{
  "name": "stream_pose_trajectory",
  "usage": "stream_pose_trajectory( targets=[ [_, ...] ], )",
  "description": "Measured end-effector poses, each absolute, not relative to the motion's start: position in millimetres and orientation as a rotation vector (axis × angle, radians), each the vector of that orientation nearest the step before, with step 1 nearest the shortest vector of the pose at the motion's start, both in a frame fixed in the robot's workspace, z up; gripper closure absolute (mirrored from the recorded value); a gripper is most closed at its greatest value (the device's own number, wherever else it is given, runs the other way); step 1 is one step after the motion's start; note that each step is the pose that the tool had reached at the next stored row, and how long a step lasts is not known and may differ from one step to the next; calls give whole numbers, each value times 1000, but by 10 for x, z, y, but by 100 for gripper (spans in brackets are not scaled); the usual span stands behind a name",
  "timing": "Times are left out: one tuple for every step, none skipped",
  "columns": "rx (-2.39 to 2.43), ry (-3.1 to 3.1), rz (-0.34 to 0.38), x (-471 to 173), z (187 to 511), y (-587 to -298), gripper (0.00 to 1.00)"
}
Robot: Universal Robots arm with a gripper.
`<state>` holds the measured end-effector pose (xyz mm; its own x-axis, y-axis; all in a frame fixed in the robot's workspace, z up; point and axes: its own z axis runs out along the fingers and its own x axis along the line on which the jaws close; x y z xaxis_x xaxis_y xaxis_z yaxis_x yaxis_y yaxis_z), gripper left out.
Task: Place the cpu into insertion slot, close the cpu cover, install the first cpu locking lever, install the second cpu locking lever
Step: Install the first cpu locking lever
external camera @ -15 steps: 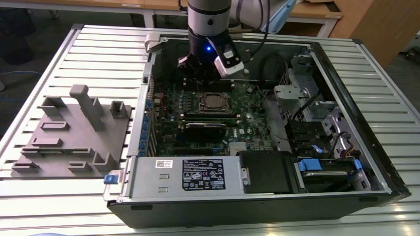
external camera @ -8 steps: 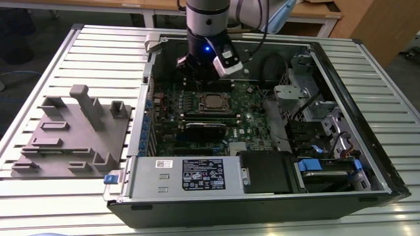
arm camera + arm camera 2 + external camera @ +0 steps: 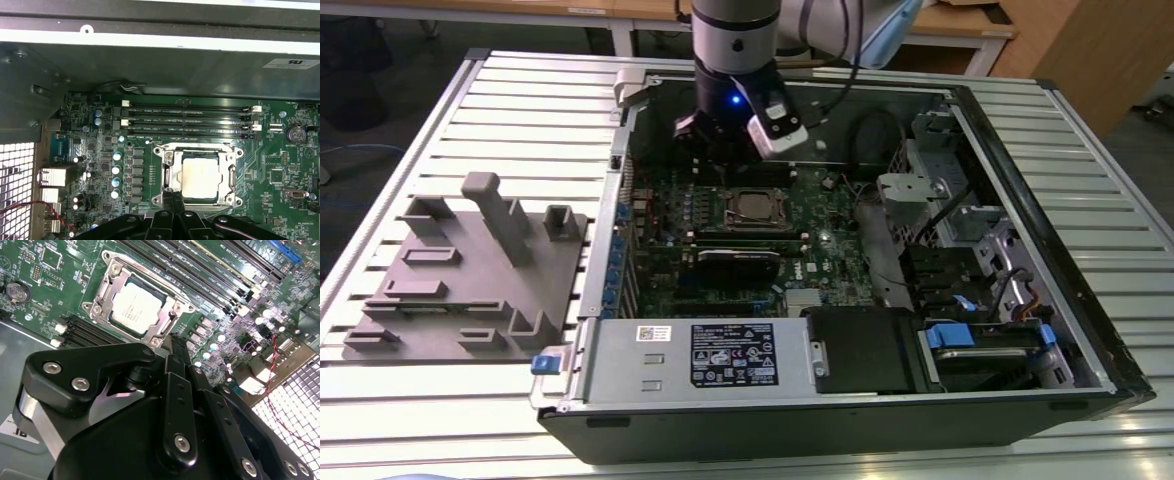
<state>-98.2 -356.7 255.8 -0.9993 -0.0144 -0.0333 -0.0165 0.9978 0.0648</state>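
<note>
Insertion slot (image 3: 731,206), the silver-rimmed square socket on the green motherboard (image 3: 670,290), sits mid-frame in the exterior view. My black gripper (image 3: 174,202), fingers pressed together and empty, hovers at its edge. The thin silvery cpu cover (image 3: 173,175) lies flat over the grey-topped square cpu (image 3: 201,177). I'd work the levers slowly, guarding against sideways slip.

The cpu (image 3: 201,178) has a silver-grey top, framed by the silvery cpu cover (image 3: 232,172), on a green motherboard (image 3: 270,150) with long black slots (image 3: 185,122). The gripper (image 3: 175,200) is black. A plain grey fixture (image 3: 467,280) lies on the pale, slatted table (image 3: 520,90).
</note>
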Motion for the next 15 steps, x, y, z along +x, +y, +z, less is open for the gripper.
stream_pose_trajectory(
  targets=[
    [-24, 3107, 101, -990, 2557, -3569, 90],
    [-24, 3107, 101, -998, 2557, -3572, 90],
    [-24, 3106, 101, -1004, 2557, -3573, 90],
    [-24, 3106, 101, -1006, 2556, -3573, 90],
    [-24, 3106, 101, -1006, 2557, -3573, 90],
    [-24, 3106, 104, -1007, 2557, -3574, 90],
    [-24, 3105, 119, -1008, 2557, -3576, 90],
    [-23, 3105, 138, -1008, 2557, -3579, 90],
    [-23, 3104, 151, -1007, 2557, -3581, 90],
    [-23, 3104, 154, -1007, 2557, -3581, 90],
    [-23, 3104, 154, -1007, 2557, -3581, 90],
    [-23, 3104, 154, -1008, 2557, -3582, 90],
    [-23, 3104, 154, -1010, 2557, -3586, 90],
    [-23, 3104, 154, -1015, 2556, -3591, 90],
    [-23, 3103, 154, -1025, 2554, -3596, 90]
  ],
)
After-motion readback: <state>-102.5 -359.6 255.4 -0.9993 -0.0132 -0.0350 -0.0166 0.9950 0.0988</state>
